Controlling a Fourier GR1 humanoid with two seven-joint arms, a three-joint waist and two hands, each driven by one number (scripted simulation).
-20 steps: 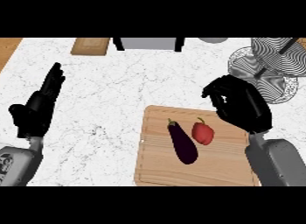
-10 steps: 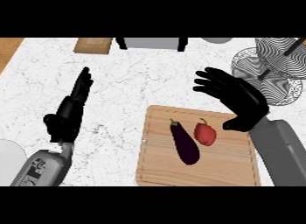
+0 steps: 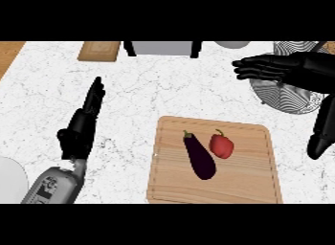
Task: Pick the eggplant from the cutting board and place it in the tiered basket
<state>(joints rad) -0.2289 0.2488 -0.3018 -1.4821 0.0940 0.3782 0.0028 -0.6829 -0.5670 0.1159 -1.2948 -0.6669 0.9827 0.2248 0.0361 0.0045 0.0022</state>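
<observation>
your eggplant (image 3: 199, 156) lies on the wooden cutting board (image 3: 255, 182), on the board's left half, its stem end pointing up toward the far edge and its dark body slanting down to the right. just beside it, to its right, sits a red pepper (image 3: 221, 145) — the two look to be touching or nearly so, though you cannot tell for sure from this angle. nothing holds the eggplant.

your right hand (image 3: 280, 67) hangs at the upper right, well apart from the board, above the white marbled bench (image 3: 142, 105). its fingers are straight and slightly spread, pointing left, and they grip nothing. under and behind that hand you see the tiered basket (image 3: 290, 98), a round wire shape with a striped look, partly hidden by the hand and the dark thumb that points down near the right edge.

your left hand (image 3: 82, 127) shows at the left of the board, edge-on, its fingers straight and pressed together, pointing up and away — resting, holding nothing.

along the far edge of the bench there is a small wooden block (image 3: 99, 50), a grey box-like thing (image 3: 161, 48) and a pale round object (image 3: 232, 44). a white rounded shape (image 3: 4, 179) sits at the lower left corner.
</observation>
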